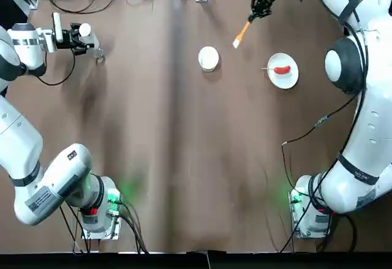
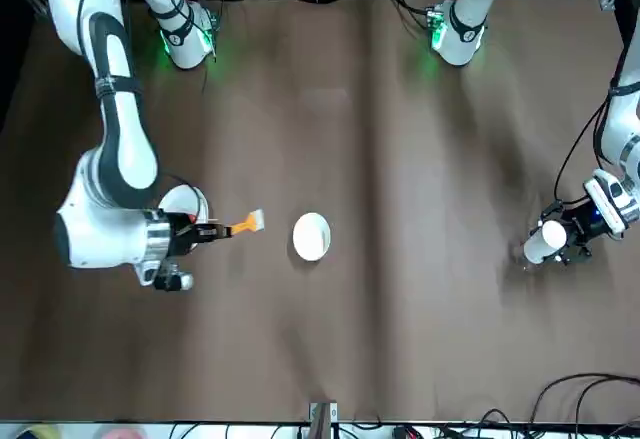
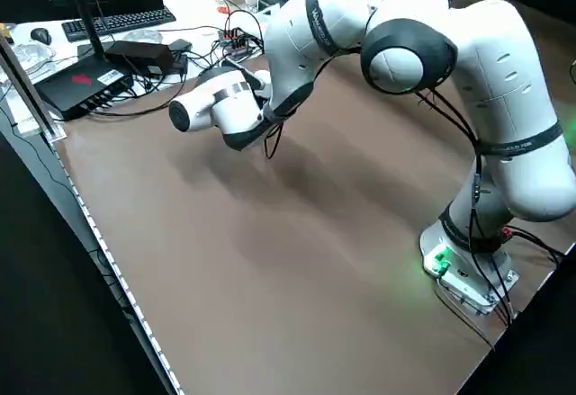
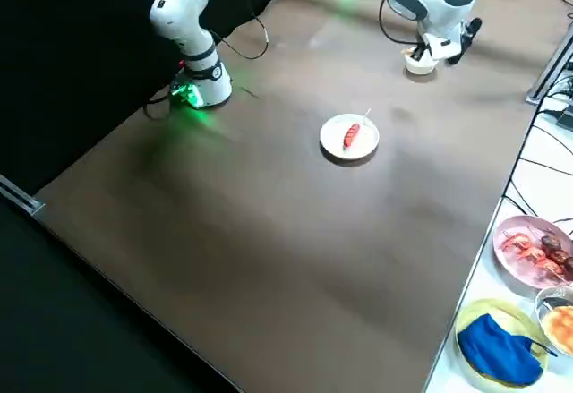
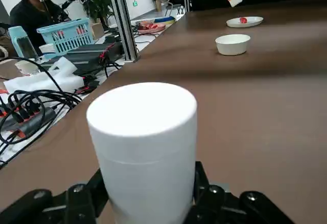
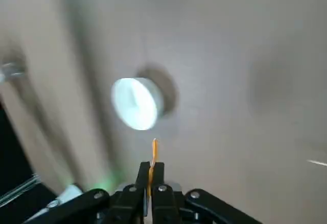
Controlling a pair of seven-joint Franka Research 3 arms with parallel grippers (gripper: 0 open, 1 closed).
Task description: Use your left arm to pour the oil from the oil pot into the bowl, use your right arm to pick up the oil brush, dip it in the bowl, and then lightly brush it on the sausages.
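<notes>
One brush [image 6: 155, 152] in right gripper [image 6: 152, 165]

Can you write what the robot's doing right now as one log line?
left gripper: jaws hold oil pot | right gripper: jaws hold brush, near bowl | sausage: on plate

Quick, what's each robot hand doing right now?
Left end effector: closed on the oil pot, at the table's left side.
Right end effector: closed on the oil brush, above the table near the bowl.
</notes>
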